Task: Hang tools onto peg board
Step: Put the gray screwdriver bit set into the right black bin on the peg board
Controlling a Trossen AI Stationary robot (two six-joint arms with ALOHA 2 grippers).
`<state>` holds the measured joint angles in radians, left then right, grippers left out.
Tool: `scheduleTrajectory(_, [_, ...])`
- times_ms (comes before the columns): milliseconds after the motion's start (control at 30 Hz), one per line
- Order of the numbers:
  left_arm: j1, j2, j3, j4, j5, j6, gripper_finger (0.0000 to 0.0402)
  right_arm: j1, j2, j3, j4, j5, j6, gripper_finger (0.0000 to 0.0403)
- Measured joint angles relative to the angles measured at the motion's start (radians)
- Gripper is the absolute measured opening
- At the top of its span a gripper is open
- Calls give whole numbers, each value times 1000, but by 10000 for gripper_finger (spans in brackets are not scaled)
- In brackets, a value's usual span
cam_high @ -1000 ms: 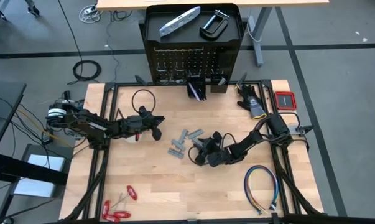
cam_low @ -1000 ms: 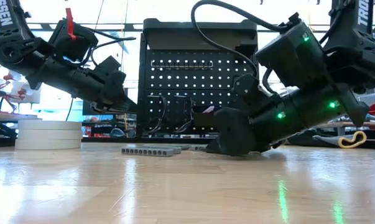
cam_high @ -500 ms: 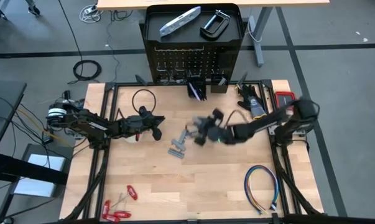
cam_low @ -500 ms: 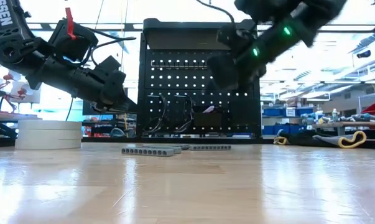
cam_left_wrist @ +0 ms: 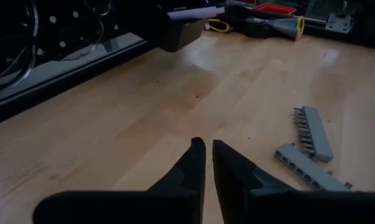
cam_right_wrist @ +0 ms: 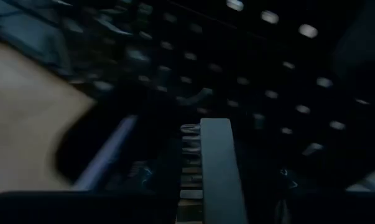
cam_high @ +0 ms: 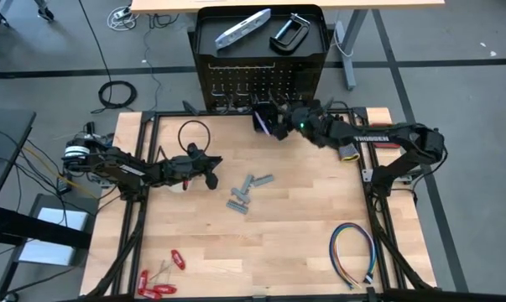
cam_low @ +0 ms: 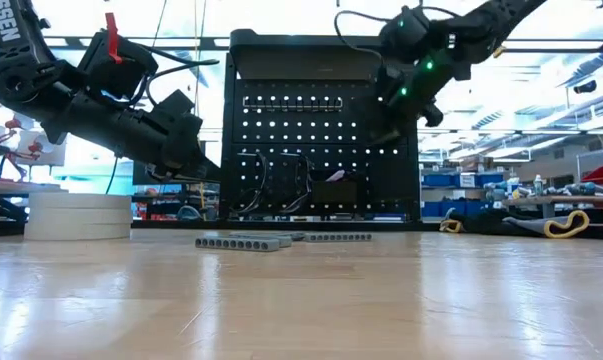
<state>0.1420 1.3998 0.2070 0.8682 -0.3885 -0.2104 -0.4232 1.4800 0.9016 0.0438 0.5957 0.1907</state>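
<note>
right gripper (cam_high: 278, 122) at bench far edge, clamping grey bit holder (cam_right_wrist: 215, 168) before peg board (cam_high: 261, 80); next: seat on hook. left gripper (cam_left_wrist: 206, 163) near-closed, empty.

The peg board (cam_high: 261, 82) stands upright at the far edge of the tabletop, black, with rows of small holes and hooks; on its tray-like top lie a silver bar-shaped tool (cam_high: 242, 28) on the left and a black C-clamp (cam_high: 289, 32) on the right, apart. A grey bit holder (cam_right_wrist: 213, 165) is up close to the holes, its row of bits along one side. More grey metal pieces (cam_high: 246, 195) lie flat mid-tabletop. White tape rolls (cam_low: 78, 216) are stacked at the left; red-handled hand tools (cam_high: 160, 281) lie at the near left corner
</note>
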Motion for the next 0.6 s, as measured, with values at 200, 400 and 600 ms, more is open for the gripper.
scheduleTrajectory(200, [0, 0, 0, 1, 0, 0, 35, -65, 15, 0, 5, -14, 76, 155])
scheduleTrajectory(400, [0, 0, 0, 1, 0, 0, 35, -71, 14, 0, 5, -14, 138, 192])
scheduleTrajectory(600, [0, 0, 0, 0, 0, 0, 35, -67, 13, 0, 5, -14, 149, 235])
